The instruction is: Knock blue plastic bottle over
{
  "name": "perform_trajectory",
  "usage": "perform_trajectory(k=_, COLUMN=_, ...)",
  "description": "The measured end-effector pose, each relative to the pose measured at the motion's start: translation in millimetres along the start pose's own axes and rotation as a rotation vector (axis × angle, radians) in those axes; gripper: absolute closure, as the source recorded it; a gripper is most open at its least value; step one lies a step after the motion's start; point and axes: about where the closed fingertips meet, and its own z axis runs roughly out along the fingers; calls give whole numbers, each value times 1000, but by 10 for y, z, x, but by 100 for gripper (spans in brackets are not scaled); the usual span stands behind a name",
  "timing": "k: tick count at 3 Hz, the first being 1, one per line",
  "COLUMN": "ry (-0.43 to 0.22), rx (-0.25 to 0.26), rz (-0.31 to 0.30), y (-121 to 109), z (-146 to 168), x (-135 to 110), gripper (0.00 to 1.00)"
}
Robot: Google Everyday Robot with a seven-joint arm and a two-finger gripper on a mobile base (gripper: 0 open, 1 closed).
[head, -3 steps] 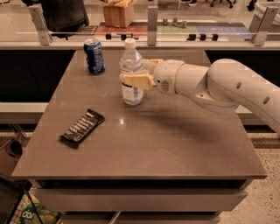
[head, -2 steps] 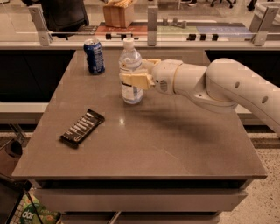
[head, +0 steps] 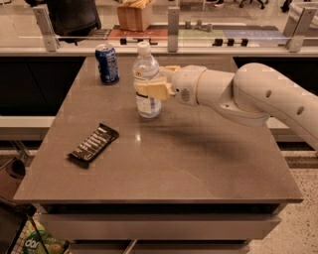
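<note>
— What is hard to make out from where you sit?
— Nearest you, at the bottom left, a green bag [head: 37,243] is cut off by the frame. Its white lettering runs out of view, so you can't read it. On the table [head: 198,168], a dark snack bar [head: 93,144] lies near the left front corner, and its pale print is too blurred to read.
— And the target?
— Your blue plastic bottle [head: 147,106] stands upright past the table's middle, toward the left. It is clear and pale-blue tinted, with a white cap and a white-and-blue label whose dark print is illegible. The gripper [head: 150,80] is clasped around the bottle's middle. One of its tan fingers [head: 151,90] crosses the front of the label and hides part of it, and the other has its tip hidden behind the bottle. The white arm [head: 258,94] reaches in from the right and is cut off at the edge.
— Anything behind?
— A dark blue soda can [head: 107,63] stands upright near the back left corner, apart from the bottle, and you can't read its brand. Beyond the table sits a wooden box [head: 133,15], its top cropped.
</note>
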Motion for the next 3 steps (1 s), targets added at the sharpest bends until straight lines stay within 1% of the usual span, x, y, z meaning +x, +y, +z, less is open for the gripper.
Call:
perform_trajectory(k=1, ry=55, rx=5, rz=-16, y=-40, z=-27, x=-60, gripper=100)
perform_trajectory(k=2, ry=179, rx=3, rz=-72, y=7, z=8, x=-139, gripper=100)
perform_trajectory(k=3, ry=341, rx=13, rz=-132, y=25, z=10, x=-144, gripper=100)
